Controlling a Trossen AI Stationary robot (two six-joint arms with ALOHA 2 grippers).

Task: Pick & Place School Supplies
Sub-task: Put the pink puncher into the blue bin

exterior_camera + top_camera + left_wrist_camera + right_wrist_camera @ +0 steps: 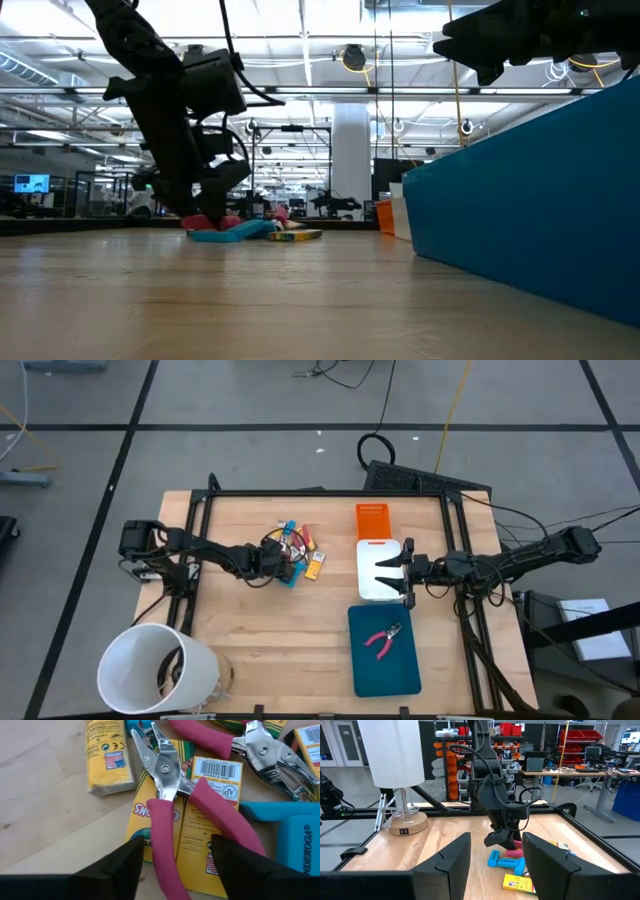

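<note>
A pile of school supplies (pixel 295 555) lies on the wooden table, left of centre. My left gripper (pixel 177 850) slants down onto it, open. Its fingers stand on either side of one of the two pink handles of a metal-jawed tool (pixel 165 795), which lies on yellow crayon boxes (pixel 200 820). Beside it lie a second pink-handled tool (pixel 250 745), a yellow piece (pixel 107 755) and a light-blue piece (pixel 300 835). A third pink-handled tool (pixel 385 640) lies on the teal tray (pixel 400 670). My right gripper (pixel 390 574) hangs open and level above the white tray (pixel 372 592), holding nothing. My left gripper comes slanting down from the table's left, with its fingers (pixel 125 865) astride one of the tool's two pink handles (pixel 162 845), near its free end. Whether they touch the handles, I cannot tell. The tool lies flat on the crayon boxes.
An orange tray (pixel 372 520) lies beyond the white one. A lamp with a big white shade (pixel 155 670) stands at the near left corner. A black frame (pixel 330 493) runs round the table. Bare wood lies between the pile and the lamp.
</note>
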